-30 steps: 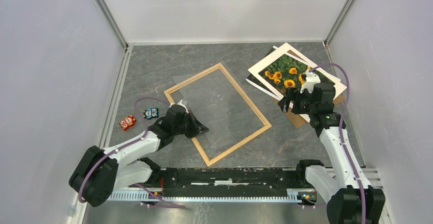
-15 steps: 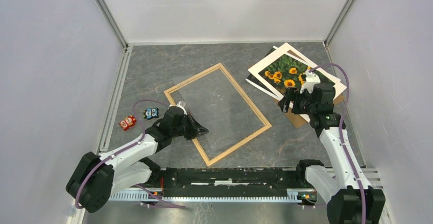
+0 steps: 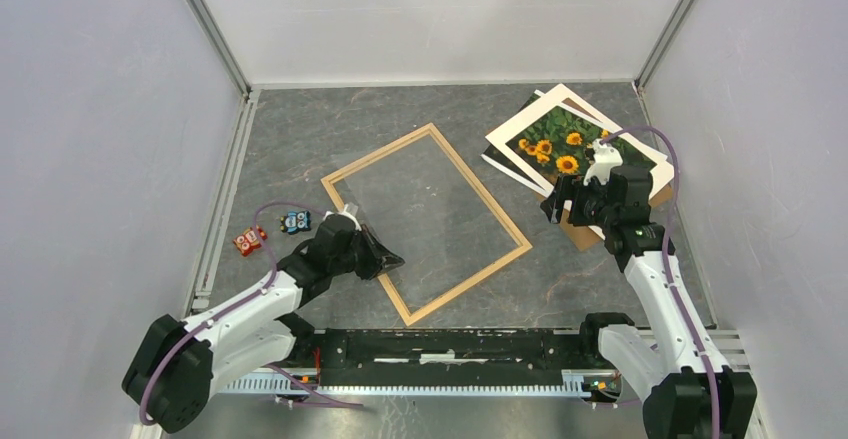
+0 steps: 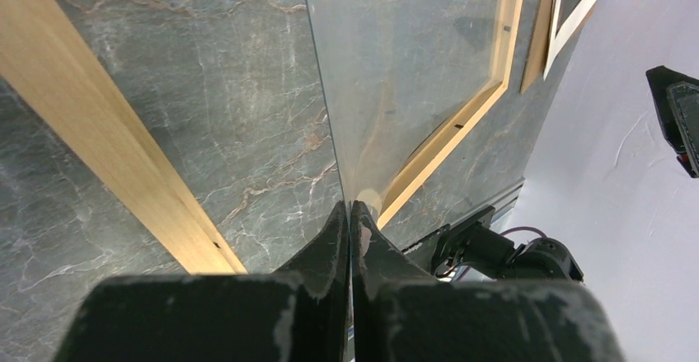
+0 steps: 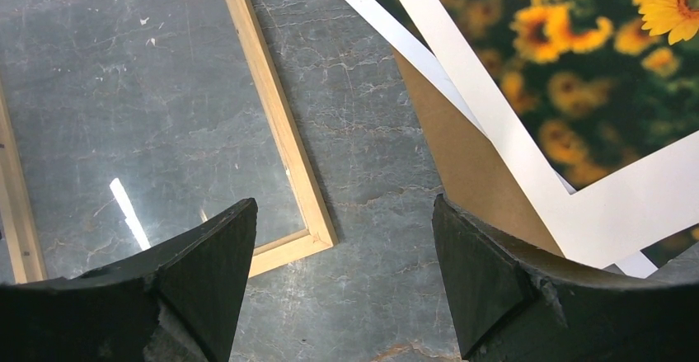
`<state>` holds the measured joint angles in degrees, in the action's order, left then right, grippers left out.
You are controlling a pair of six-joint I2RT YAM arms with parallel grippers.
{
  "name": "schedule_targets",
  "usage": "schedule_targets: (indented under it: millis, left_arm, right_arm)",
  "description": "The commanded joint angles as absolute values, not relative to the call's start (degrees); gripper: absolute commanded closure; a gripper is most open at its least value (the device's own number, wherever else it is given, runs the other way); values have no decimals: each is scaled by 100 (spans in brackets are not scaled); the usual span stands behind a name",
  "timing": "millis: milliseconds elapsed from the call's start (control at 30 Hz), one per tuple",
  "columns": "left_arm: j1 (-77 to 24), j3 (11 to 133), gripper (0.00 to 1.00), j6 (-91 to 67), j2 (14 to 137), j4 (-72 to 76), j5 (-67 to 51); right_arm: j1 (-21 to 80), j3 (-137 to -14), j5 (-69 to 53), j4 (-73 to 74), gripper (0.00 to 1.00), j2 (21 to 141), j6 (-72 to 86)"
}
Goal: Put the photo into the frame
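Note:
The frame of thin pale wood lies flat in the middle of the table, also in the left wrist view and the right wrist view. A clear pane slants over it. My left gripper is shut on the pane's near edge at the frame's near-left side. The photo of sunflowers with a white border lies at the back right. My right gripper hovers open over bare table between frame and photo, holding nothing.
A brown backing board and white sheets lie under the photo; the board's corner is by my right finger. Two small toys, red and blue, sit left of the left arm. Walls enclose the table.
My left arm has drawn back a little toward the near left with the pane still pinched. The right gripper has shifted slightly left, still open.

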<state>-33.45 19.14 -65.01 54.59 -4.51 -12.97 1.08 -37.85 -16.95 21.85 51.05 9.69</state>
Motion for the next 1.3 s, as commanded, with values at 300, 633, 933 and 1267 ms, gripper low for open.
schedule_targets:
  millis: [300, 633, 933, 1267]
  left_arm:
    - [-3324, 1792, 98, -6866, 5285, -453, -1105]
    - [-3323, 1876, 98, -6741, 5274, -664, -1127]
    - [-3327, 1990, 98, -6637, 5422, -745, -1142]
    - [-3322, 1898, 98, -6850, 5578, -464, -1378]
  right_arm:
    - [162, -3718, -1718, 1988, 17, 5034, 884]
    - [186, -3691, -1723, 1973, 17, 5029, 879]
    - [193, -3674, -1709, 1971, 17, 5031, 875]
    - [217, -3657, -1712, 1948, 17, 5065, 878]
